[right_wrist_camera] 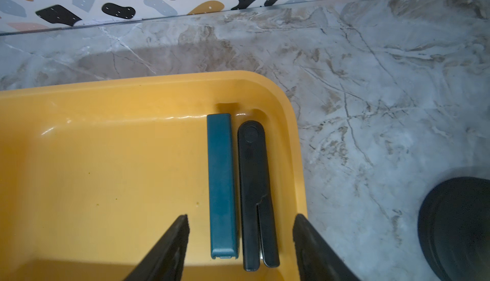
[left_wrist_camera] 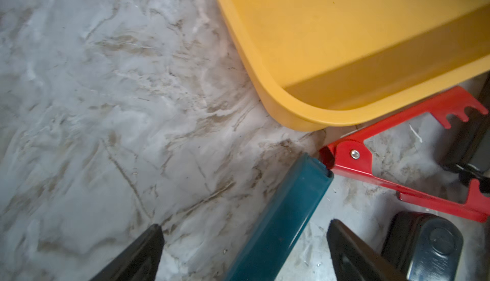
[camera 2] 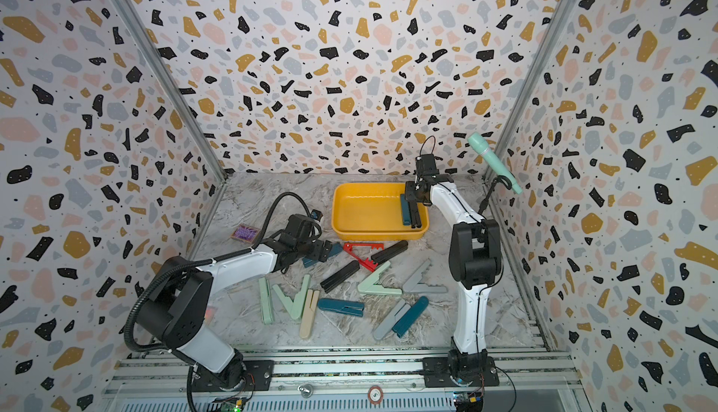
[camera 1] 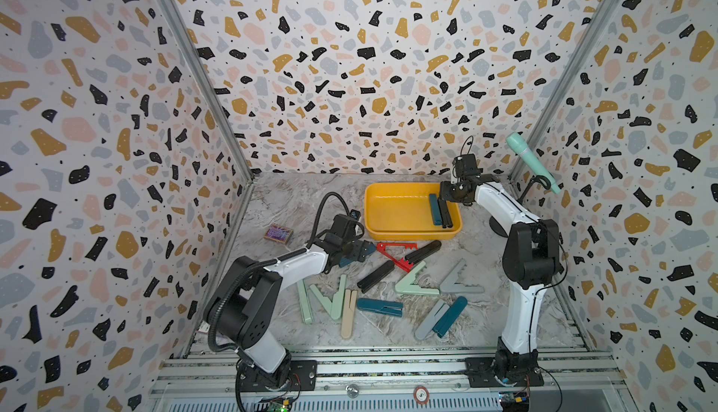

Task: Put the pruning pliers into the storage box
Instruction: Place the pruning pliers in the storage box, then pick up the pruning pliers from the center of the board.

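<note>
Glossy yellow plastic of my storage box [right_wrist_camera: 159, 82], matt teal pliers [right_wrist_camera: 221, 184], red pliers [left_wrist_camera: 342, 164] with 1 metal rivet [left_wrist_camera: 354, 154], smooth marble-look tabletop [left_wrist_camera: 106, 107].

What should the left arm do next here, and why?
Probably close the left gripper on the dark teal pliers: its open jaws straddle them on the table, with gaps either side, and nothing is gripped yet. The red pliers lie right at their end.

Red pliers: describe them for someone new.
Find the yellow storage box at the back of the table. Just in front of its near wall lie the red pliers, spread open in a V. No other pair on the table is red.
</note>
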